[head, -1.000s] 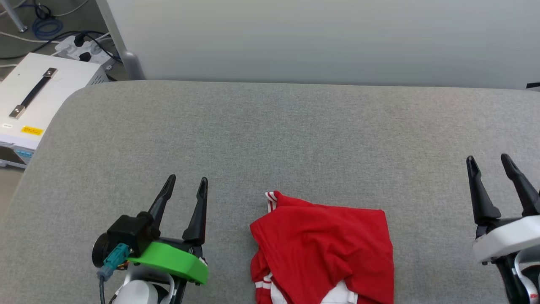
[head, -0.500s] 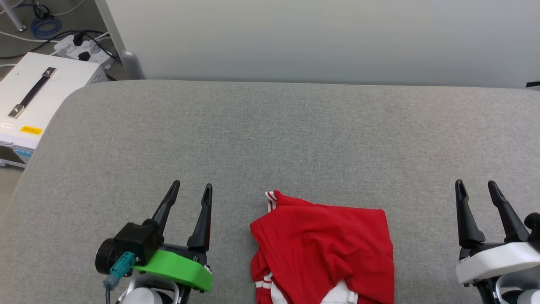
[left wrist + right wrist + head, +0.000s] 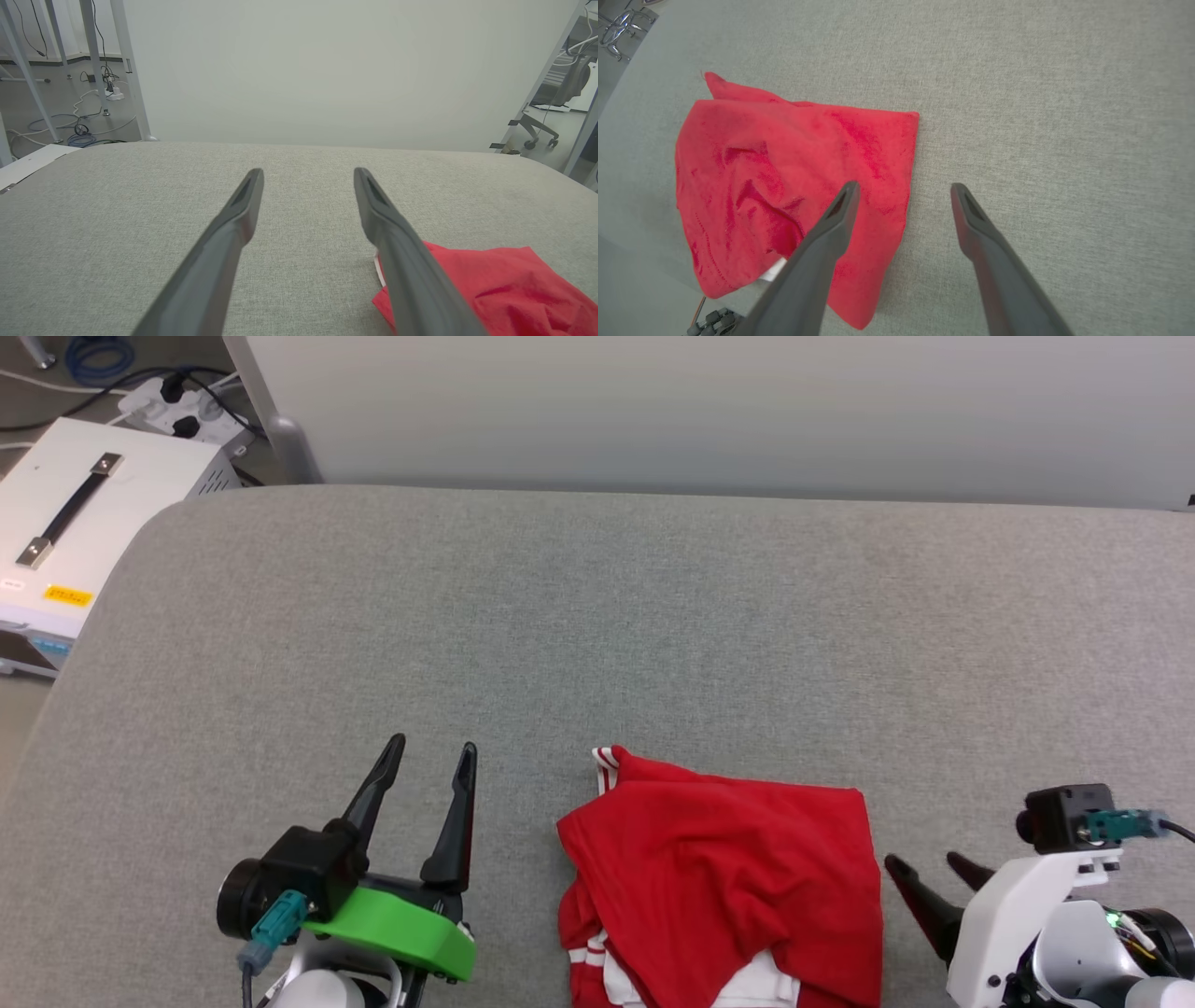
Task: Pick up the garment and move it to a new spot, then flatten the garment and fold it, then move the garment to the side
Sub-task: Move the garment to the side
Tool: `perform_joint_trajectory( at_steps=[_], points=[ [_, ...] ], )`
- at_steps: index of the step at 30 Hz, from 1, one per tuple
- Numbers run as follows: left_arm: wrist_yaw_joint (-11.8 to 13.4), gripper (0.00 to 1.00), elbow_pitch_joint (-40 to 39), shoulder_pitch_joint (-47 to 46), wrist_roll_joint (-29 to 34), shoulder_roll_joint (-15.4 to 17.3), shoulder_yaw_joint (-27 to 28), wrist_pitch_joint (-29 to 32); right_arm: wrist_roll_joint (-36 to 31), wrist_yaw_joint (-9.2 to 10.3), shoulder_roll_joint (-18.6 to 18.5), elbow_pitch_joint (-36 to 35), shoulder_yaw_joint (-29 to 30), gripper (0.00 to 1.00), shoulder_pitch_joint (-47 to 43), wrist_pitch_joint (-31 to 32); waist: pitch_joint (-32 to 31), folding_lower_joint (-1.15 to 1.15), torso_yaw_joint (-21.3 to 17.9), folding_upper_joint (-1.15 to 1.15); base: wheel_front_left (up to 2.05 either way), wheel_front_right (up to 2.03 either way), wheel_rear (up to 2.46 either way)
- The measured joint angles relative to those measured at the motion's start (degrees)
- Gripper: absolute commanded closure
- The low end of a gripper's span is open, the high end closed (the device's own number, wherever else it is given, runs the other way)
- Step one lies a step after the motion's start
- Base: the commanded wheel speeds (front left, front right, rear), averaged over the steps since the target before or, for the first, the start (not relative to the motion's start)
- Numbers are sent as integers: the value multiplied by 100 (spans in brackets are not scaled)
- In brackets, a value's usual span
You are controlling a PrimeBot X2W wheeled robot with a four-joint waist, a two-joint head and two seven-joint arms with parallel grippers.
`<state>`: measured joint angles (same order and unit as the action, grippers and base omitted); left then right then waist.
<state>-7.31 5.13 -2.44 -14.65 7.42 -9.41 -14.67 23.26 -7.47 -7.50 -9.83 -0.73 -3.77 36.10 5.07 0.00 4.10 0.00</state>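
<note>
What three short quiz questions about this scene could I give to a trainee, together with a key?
1. True or false: the right gripper is clamped on the garment.
2. In the head view, the garment lies: A) between the two grippers; B) to the left of both; C) to the right of both.
3. Short answer: is the left gripper open or shut?

Key: 1 false, its fingers are spread and hold nothing; 2 A; 3 open.
</note>
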Motion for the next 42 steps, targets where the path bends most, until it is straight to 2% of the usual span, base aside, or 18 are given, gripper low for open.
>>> perform_joint_trajectory(
  at_steps=[3,7,11,23,24,25,30,33,36,42],
  points=[
    [-1,0,8,-62,0,5,-89,0,-80,0,116,-209,32,0,14,847,101,0,50,0,0,0,0],
    [0,0,31,-187,0,8,-163,0,-202,0,225,-163,165,0,83,1424,245,0,158,0,0,0,0],
    [0,0,67,-257,0,19,-202,0,-332,0,321,54,256,0,213,1655,375,0,285,0,0,0,0],
    [0,0,90,-391,0,30,-247,0,-341,1,382,822,49,0,461,1625,692,0,605,0,0,0,0],
    [-1,0,96,-392,0,30,-248,0,-343,1,379,871,-4,53,470,1624,704,0,615,0,0,0,0],
    [-1,0,101,-395,0,30,-250,0,-346,1,366,899,-43,100,483,1603,707,0,620,0,0,0,0],
    [-1,0,141,-404,0,47,-222,0,-332,1,246,951,-231,100,510,1385,656,0,575,0,0,0,0],
    [-1,0,147,-403,0,55,-204,0,-332,-8,55,894,-355,100,554,1195,596,0,509,0,0,0,0],
    [-1,0,145,-399,0,56,-209,0,-346,-8,-241,804,-504,100,588,1080,531,0,412,0,0,0,0],
    [0,0,175,-380,7,51,-216,0,-406,-8,-1073,554,-643,100,765,972,424,0,118,0,0,0,0]
  ],
)
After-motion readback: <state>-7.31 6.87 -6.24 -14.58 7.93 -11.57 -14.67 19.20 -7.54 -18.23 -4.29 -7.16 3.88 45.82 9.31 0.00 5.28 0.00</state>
